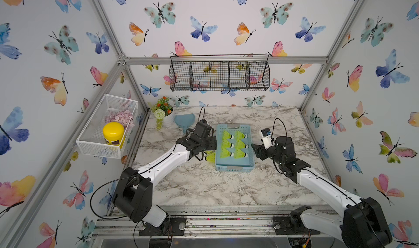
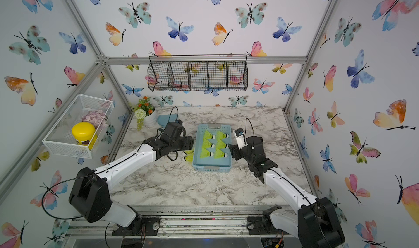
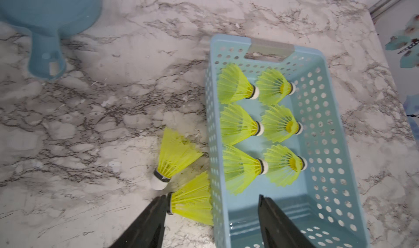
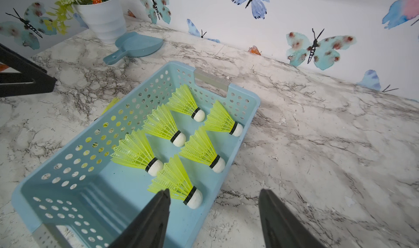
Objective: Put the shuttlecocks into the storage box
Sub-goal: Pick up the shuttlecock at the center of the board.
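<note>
The left fingers [image 3: 147,226] stand wide and empty, astride the perforated side wall of the light blue plastic storage box [image 3: 322,122]. The right fingers [image 4: 152,224] gape empty across the opposite wall. The white left arm [image 1: 163,159] and right arm [image 1: 322,185] reach forward, wrists tipped down. Six ribbed neon shuttlecocks [image 3: 238,124] lie inside in two columns. Two more [image 3: 176,156] lie on the marbled tabletop [image 3: 102,122], just beside the box.

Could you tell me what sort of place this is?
Probably a staged robot test cell, not a home: an aluminium frame lined with butterfly wallpaper, and two robot arms mounted on a front rail.
</note>
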Available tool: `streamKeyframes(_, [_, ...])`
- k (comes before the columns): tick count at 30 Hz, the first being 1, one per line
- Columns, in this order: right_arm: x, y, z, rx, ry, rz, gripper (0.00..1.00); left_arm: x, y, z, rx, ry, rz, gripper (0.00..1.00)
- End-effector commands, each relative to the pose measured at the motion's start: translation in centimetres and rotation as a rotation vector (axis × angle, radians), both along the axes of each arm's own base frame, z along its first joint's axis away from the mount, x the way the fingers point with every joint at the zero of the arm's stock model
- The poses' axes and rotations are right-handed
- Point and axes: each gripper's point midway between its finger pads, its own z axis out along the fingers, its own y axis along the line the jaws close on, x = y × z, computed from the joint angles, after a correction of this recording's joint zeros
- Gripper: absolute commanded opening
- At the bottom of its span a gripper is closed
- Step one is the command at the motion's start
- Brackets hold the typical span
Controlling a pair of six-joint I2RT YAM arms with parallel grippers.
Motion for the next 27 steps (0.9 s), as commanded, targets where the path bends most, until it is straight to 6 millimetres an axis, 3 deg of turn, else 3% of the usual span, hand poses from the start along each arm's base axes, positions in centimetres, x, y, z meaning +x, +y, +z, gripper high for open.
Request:
streamKeyframes(1, [0.1, -0.5, 0.2, 0.005, -0.004, -0.030, 0.68, -0.4, 2.3, -0.9, 0.023, 0.022, -0.012, 0.71])
streamKeyframes(6, [0.2, -0.5, 0.2, 0.003, -0.003, -0.031, 0.68, -0.7, 3.3, -2.6, 0.014, 0.072, -0.063, 0.71])
streamKeyframes(13, [0.3, -0.4, 0.1, 0.003, 0.003, -0.031, 0.68, -0.3, 3.3, -4.9, 0.047, 0.110, -0.123, 0.71])
streamKeyframes(27, [0.3, -0.5, 0.1, 0.000, 0.005, -0.032, 0.68, 1.9, 1.5, -9.1, 0.076, 0.162, -0.218, 0.71])
